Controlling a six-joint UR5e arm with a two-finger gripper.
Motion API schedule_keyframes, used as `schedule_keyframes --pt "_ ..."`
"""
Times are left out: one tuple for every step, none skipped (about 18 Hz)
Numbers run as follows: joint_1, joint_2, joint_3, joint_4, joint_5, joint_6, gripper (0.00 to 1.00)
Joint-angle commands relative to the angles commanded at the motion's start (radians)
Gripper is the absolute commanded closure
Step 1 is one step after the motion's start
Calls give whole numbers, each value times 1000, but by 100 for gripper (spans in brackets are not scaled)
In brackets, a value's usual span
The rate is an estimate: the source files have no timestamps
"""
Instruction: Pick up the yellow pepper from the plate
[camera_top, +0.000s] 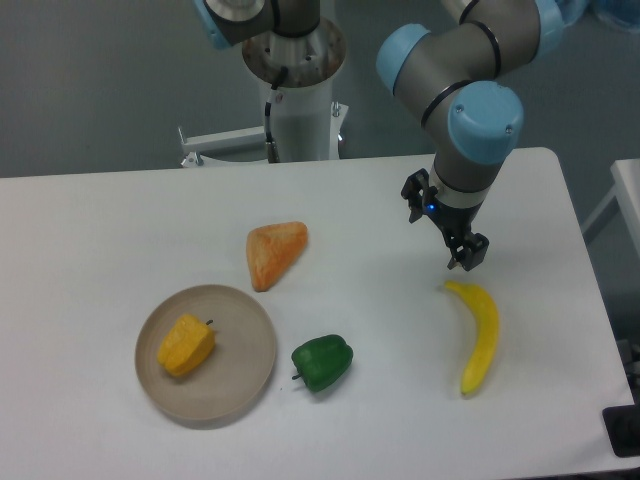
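Lying on the left half of the plate (245, 375), the pepper (187, 345) is untouched, so the reach looks not yet begun. Next, I judge, the gripper (466, 255) must cross the table, past the green pepper (322, 362), and descend over it. The arm hangs wrist-down just above the banana (479, 335); the fingers are apart.

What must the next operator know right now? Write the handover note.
Gripper: above the table near the top end of the banana, open and holding nothing.
Yellow pepper: lying on the plate, left of its centre.
Green pepper sits just right of the plate, the orange wedge above it.
Done: nothing yet.
Left: move across to the plate, grasp the yellow pepper, lift it.
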Motion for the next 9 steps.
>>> schedule_keyframes --pt "0 0 0 3 0 0 0" --pt "2 0 0 2 0 0 0" --pt "2 0 0 2 0 0 0" --pt "0 0 0 2 0 0 0" --pt "0 0 0 3 0 0 0" --pt "0 0 0 2 0 0 0" --pt "0 0 0 3 -2 0 0" --pt "0 -2 0 3 -2 2 0" --pt "0 -3 -3 12 -2 2 0"
